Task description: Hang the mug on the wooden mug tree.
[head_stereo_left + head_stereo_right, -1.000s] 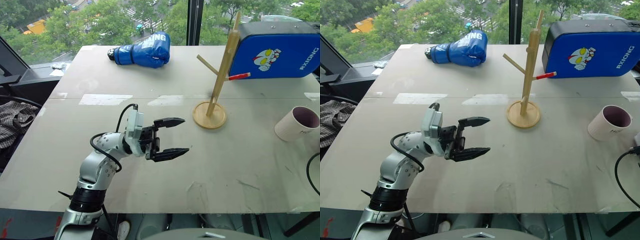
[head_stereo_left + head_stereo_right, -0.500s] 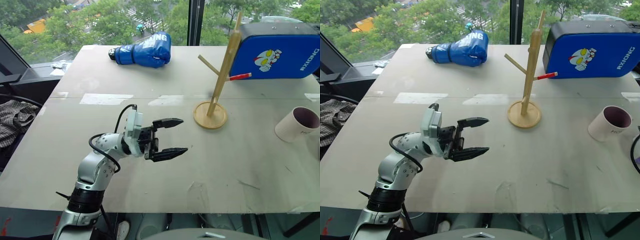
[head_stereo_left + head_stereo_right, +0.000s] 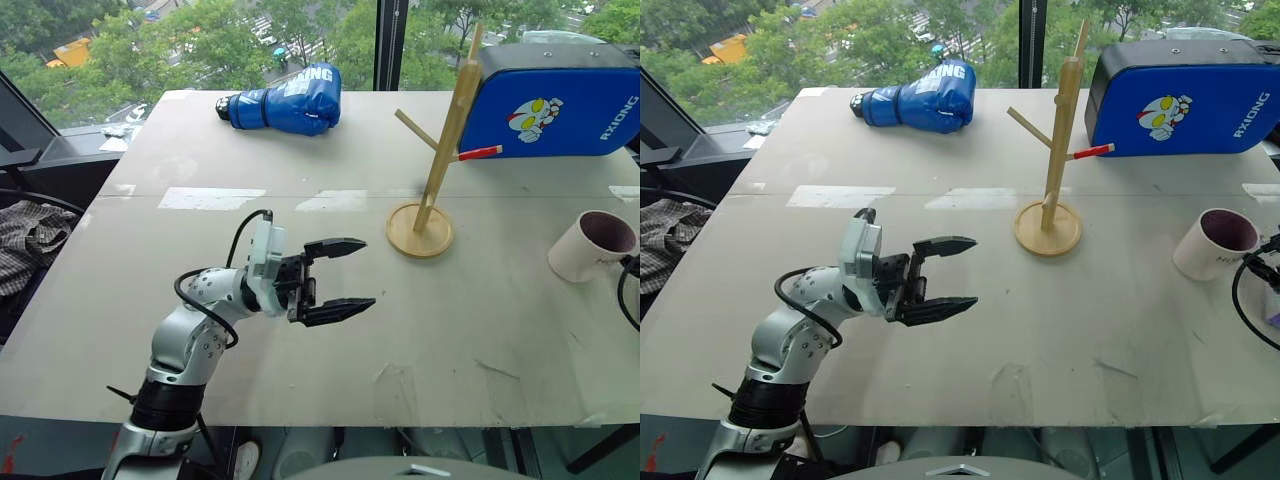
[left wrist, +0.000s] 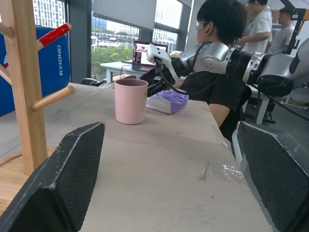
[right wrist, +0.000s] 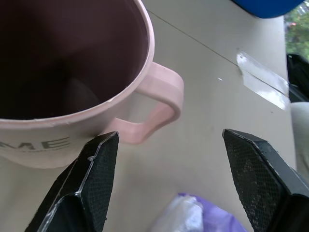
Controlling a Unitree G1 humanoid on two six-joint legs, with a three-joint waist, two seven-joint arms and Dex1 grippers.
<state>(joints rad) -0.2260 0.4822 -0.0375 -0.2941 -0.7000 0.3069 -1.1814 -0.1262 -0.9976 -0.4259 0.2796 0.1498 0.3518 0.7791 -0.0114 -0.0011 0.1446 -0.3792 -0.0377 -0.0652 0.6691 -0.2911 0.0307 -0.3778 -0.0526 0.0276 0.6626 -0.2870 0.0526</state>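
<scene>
- The mug is standing upright near the right edge of the bench, well apart from the wooden mug tree, which is standing toward the middle of the far half.
- The right gripper is hovering just beside the mug with its fingers spread wide and clamped on nothing; the handle is lying between them in the right wrist view.
- The left gripper is waiting over the near-left part of the bench, fingers apart and empty, aimed toward the tree.
- Risk, as I judge it: the handle is small and smooth, so closing on it off-centre could be spinning or tipping the mug rather than gripping it.
- Pushing forward before closing could be shoving the mug along the bench or off its right edge.
- A purple-and-white tissue packet is lying just beside the mug, right under the open fingers, and could be getting pinched or dragged along.
- A blue pad is standing close behind the tree, crowding the red peg on that side.
- A blue boxing glove is lying at the far edge, out of the way.
- A person is sitting just beyond the right edge.
</scene>
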